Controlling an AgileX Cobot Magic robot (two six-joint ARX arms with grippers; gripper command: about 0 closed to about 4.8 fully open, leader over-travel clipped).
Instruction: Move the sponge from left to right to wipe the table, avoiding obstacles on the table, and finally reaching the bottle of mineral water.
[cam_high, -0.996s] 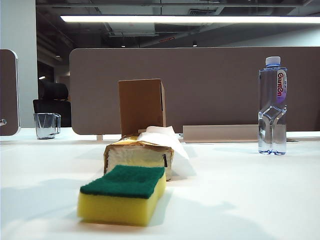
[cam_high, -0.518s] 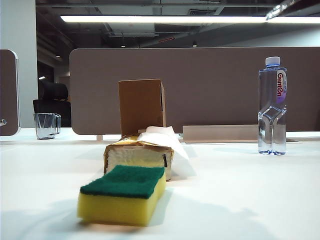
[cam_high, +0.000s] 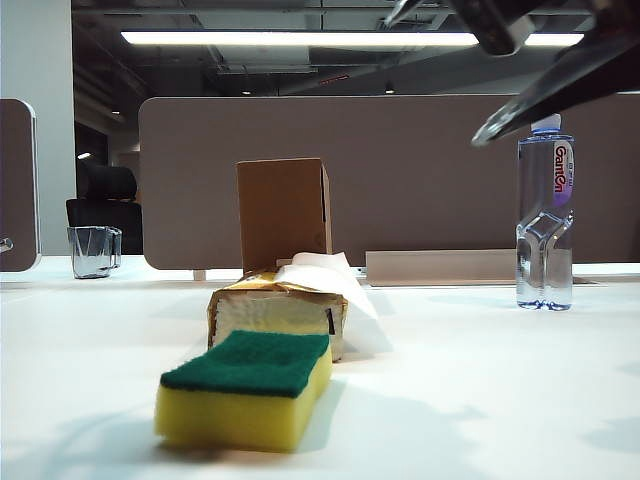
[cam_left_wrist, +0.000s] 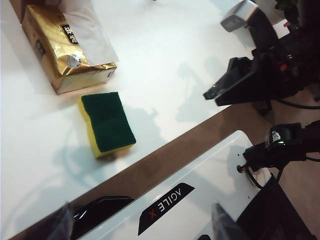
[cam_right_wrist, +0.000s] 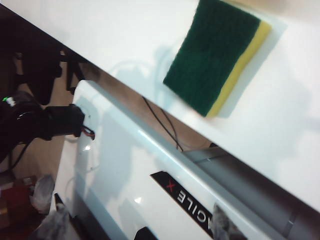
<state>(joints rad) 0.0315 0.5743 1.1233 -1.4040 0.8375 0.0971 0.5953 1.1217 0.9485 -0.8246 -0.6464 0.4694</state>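
Exterior view gives you the sponge (cam_high: 247, 388) low and left of centre on the table (cam_high: 480, 380), green side up, free of both arms. Just behind it lies the tissue pack (cam_high: 278, 310), one sheet poking out, and behind that the cardboard box (cam_high: 283, 212) stands upright. The bottle (cam_high: 545, 212) stands at the right of the frame, well apart from the sponge. A glass cup (cam_high: 94, 250) sits at the far left edge. In the upper right corner you see the right gripper (cam_high: 515, 75) coming in high above the table, in front of the bottle's cap; its dark fingers look spread, with nothing between them.

In the left wrist view the left gripper (cam_left_wrist: 142, 220) shows only as two blurred fingertips at the bottom edge, standing well apart and empty, high over the table's near edge. You see the sponge (cam_left_wrist: 107, 123) just beside the tissue pack (cam_left_wrist: 62, 47), and the other arm at upper right.

In the right wrist view the right gripper (cam_right_wrist: 135, 225) shows fingertips at the bottom corners, wide apart and empty, with the sponge (cam_right_wrist: 217, 55) at upper right.
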